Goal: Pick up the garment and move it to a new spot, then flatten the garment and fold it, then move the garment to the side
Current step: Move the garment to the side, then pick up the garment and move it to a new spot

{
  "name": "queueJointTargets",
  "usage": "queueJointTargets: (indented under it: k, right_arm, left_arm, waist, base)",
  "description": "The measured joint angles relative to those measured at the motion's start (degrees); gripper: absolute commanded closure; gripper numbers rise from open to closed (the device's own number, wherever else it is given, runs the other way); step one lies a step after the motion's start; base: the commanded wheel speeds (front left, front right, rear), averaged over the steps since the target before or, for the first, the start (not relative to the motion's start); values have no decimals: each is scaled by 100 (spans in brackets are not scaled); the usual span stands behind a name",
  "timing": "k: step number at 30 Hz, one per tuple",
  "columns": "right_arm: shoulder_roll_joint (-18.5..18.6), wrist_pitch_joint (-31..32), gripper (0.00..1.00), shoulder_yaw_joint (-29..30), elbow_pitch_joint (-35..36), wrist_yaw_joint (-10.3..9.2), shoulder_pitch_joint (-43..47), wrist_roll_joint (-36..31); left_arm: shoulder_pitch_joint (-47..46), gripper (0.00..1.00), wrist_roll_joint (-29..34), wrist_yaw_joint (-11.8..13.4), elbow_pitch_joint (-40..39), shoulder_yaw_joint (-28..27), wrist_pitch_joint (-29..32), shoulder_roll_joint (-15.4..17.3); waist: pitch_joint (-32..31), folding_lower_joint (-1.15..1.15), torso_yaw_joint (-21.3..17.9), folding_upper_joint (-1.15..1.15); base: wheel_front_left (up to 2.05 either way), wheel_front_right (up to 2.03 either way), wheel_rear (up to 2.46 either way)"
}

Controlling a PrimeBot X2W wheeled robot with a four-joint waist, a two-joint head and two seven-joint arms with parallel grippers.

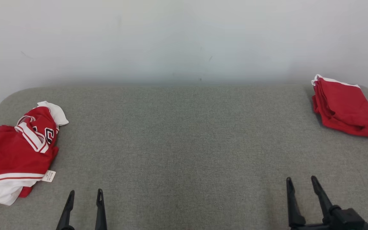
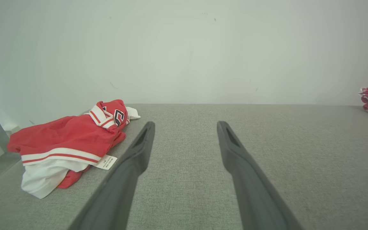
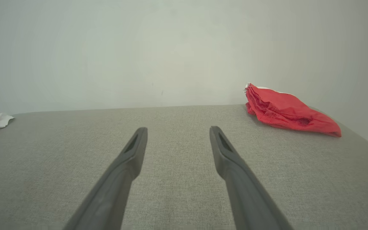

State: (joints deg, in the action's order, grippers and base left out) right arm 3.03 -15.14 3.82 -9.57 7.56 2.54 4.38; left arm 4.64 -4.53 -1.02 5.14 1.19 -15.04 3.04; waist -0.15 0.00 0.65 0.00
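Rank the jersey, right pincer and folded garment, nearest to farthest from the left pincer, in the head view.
1. The jersey, crumpled at the left, beside the left pincer.
2. The right pincer, near edge, at the right.
3. The folded garment, far right corner.

A: Where's your crumpled garment?
B: On the table, at your ten o'clock. The folded garment lies at two o'clock, well apart, near the wall behind.

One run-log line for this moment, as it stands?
left gripper: open, empty | right gripper: open, empty | crumpled garment: left side, untouched | folded garment: far right
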Motion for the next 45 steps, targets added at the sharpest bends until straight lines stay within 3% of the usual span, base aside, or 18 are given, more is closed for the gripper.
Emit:
queueJointTargets:
  k: [33, 45]
  right_arm:
    - [-9, 0, 0, -10, -280, 0, 60, -1]
    - [-10, 0, 0, 42, -274, 0, 124, 77]
  left_arm:
    - [-55, 0, 75, -143, 289, 211, 0, -10]
    - [-112, 0, 96, -145, 349, 167, 0, -11]
  waist:
    - [50, 1, 28, 0]
    - [24, 1, 401, 0]
  base:
    - [0, 0, 0]
    - [0, 0, 0]
